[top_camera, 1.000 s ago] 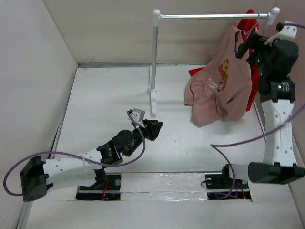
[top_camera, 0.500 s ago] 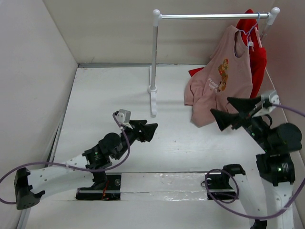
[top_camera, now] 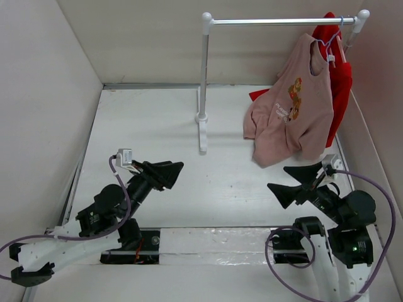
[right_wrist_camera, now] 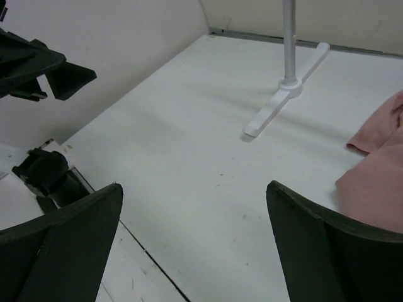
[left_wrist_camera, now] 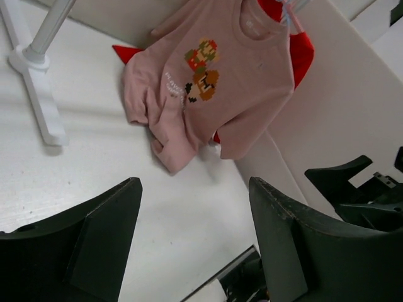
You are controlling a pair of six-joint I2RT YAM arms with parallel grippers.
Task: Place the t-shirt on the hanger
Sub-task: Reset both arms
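The dusty pink t-shirt [top_camera: 296, 107] hangs from the pale lavender hanger [top_camera: 327, 41], which is hooked on the right end of the rail. Its lower hem rests bunched on the table. In the left wrist view the t-shirt [left_wrist_camera: 214, 82] shows its orange-brown print, with the hanger [left_wrist_camera: 287, 14] at its collar. A corner of the t-shirt [right_wrist_camera: 374, 170] also shows in the right wrist view. My left gripper [top_camera: 175, 176] is open and empty, well above the table, left [left_wrist_camera: 194, 185] of centre. My right gripper [top_camera: 278, 178] is open and empty, in front of the shirt.
A bright red garment [top_camera: 341, 75] hangs behind the t-shirt. The white rail [top_camera: 283, 21] rests on a post [top_camera: 203, 75] with a foot [top_camera: 202, 135] at mid-table. White walls close in the left, back and right sides.
My right arm has come down from beside the hanger to in front of the shirt, gripper open. My left arm has drawn back toward the near left. The t-shirt stays hanging.
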